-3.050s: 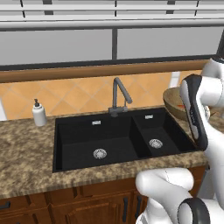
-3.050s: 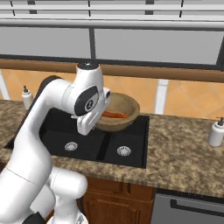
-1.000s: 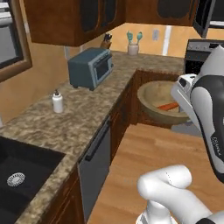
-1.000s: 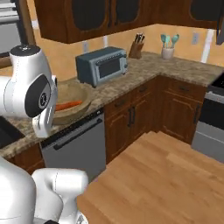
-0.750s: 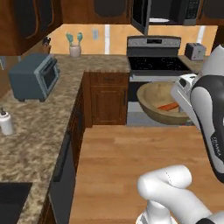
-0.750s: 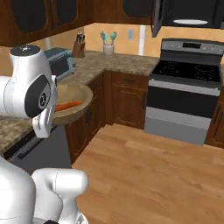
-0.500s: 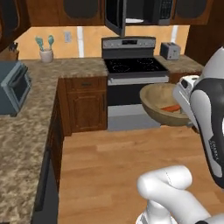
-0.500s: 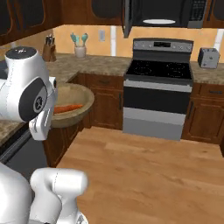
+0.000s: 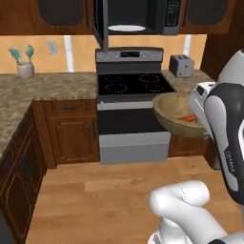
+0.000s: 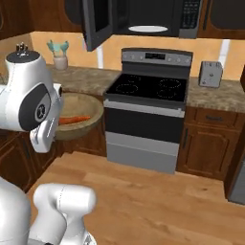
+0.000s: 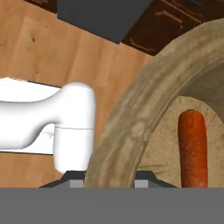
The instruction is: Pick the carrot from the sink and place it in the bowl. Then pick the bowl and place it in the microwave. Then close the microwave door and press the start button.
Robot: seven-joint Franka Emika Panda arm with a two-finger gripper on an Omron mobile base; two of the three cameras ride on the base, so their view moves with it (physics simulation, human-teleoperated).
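Granite worktop [image 10: 225, 98] flanks a black stove [image 10: 148, 88] on both sides, and above it hangs the microwave [image 10: 143, 16] with the microwave door [image 10: 98, 24] swung open and one white turntable plate [image 10: 147, 28] showing inside. One bowl [image 10: 79, 115] of tan wood is carried in the air near the arm, and one carrot [image 10: 74, 119] lies in it; in the hand view the pincer [image 11: 107, 181] sits clamped on the bowl's thick rim, a finger to each side. The step in hand seems to be lifting the bowl up to the microwave. It would go best with the bowl kept level so the carrot does not roll out, raised clear of the stove, then slid in past the open door onto the plate. One toaster [image 10: 211, 72] stands on the right worktop, and one cup of utensils [image 10: 59, 55] on the left.
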